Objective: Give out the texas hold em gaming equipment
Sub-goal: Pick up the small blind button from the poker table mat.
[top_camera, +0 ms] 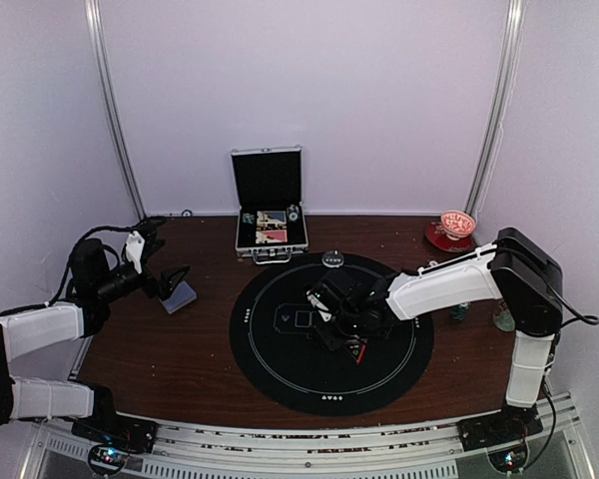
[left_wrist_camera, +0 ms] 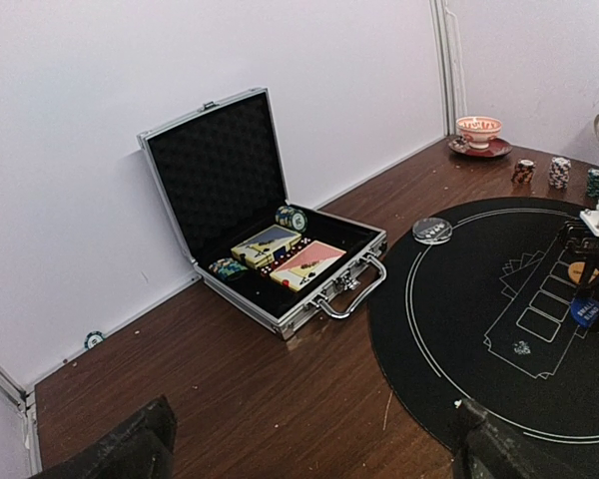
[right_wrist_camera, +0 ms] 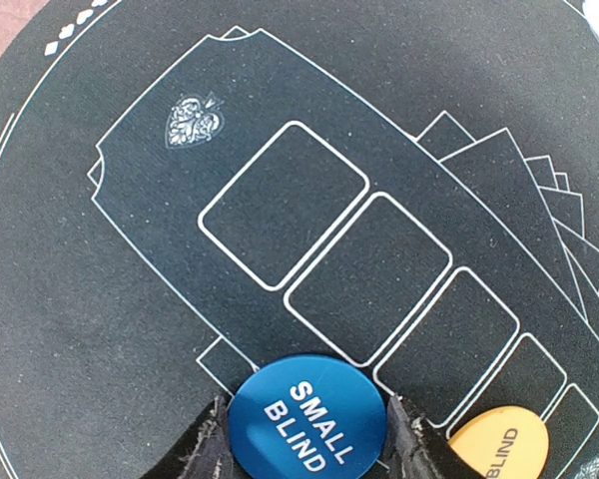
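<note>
Blue SMALL BLIND disc (right_wrist_camera: 307, 424) sits dead between the fingers of the right tool (right_wrist_camera: 307, 449), face up and apparently flat on the black mat (right_wrist_camera: 100, 299). Pads (right_wrist_camera: 202, 457) are right up against its rim on both sides. We cannot tell whether that is a firm clamp or just bracketing contact. Orange BLIND disc (right_wrist_camera: 499, 449) lies just to the tool's right in the wrist view, apart from the blue one and untouched. Ahead of the tool's tips we see the printed row of card boxes, all bare.

Behind the tool, past the mat edge, three chip stacks (left_wrist_camera: 559, 172) stand on the counter (left_wrist_camera: 230, 399). Ahead of it, beyond the mat's far edge, the silver case (left_wrist_camera: 309, 311) is open with cards (left_wrist_camera: 280, 256) and more chips (left_wrist_camera: 292, 217) inside. Left tool (top_camera: 172, 282) is spread wide, grasping nothing. It hangs just beside what looks like a grey-blue deck (top_camera: 182, 297), well across the mat from the right tool.

Our read: we're on the blind-button step, with chips partly out and cards not dealt. Next move needs a square pinch on a thin rim and a straight lift. It also needs clearance from the orange disc so that doesn't get dragged, then a set-down close by, still near the middle of the mat.
</note>
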You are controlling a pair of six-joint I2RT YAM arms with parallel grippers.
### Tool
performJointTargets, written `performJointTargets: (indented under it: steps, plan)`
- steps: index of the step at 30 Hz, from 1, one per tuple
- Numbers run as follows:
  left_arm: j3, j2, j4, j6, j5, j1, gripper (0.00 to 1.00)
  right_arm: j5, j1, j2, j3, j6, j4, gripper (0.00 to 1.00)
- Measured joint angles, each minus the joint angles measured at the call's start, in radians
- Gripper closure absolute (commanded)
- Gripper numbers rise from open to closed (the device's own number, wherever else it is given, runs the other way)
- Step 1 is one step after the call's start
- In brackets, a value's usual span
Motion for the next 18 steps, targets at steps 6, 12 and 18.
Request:
performJointTargets:
  steps: [6, 12, 18]
  plan:
    - [0.0, 0.003, 0.0, 0.0, 0.0, 0.0, 0.02, 0.019, 0.006, -0.008, -0.007, 0.008, 0.001, 0.52]
    - [0.0, 0.004, 0.0, 0.0, 0.0, 0.0, 0.02, 0.032, 0.006, -0.037, -0.024, 0.019, 0.003, 0.52]
    - [0.0, 0.004, 0.0, 0.0, 0.0, 0.0, 0.02, 0.075, -0.007, -0.072, -0.041, 0.045, 0.021, 0.51]
